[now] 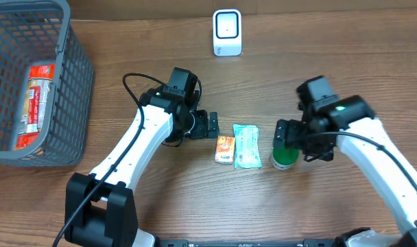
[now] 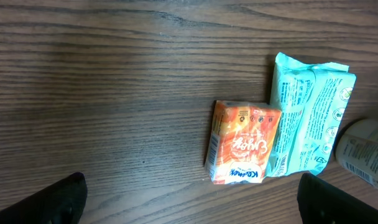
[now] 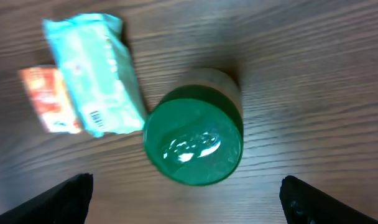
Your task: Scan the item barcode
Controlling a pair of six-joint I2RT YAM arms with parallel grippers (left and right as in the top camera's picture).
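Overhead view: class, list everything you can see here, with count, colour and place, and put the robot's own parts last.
basket: one, grey, far left
packet in basket: one, red and white, inside the basket
white device: one, white, top centre
orange packet: one, orange, centre, beside the mint packet
mint packet: one, pale green, centre
jar: one, green lid, right of the mint packet
table: one, brown wood
left gripper: one, black, open, left of the orange packet
right gripper: one, black, open, over the jar

Left pincer (image 1: pixel 213 125), right pincer (image 1: pixel 288 145): jaws spread wide.
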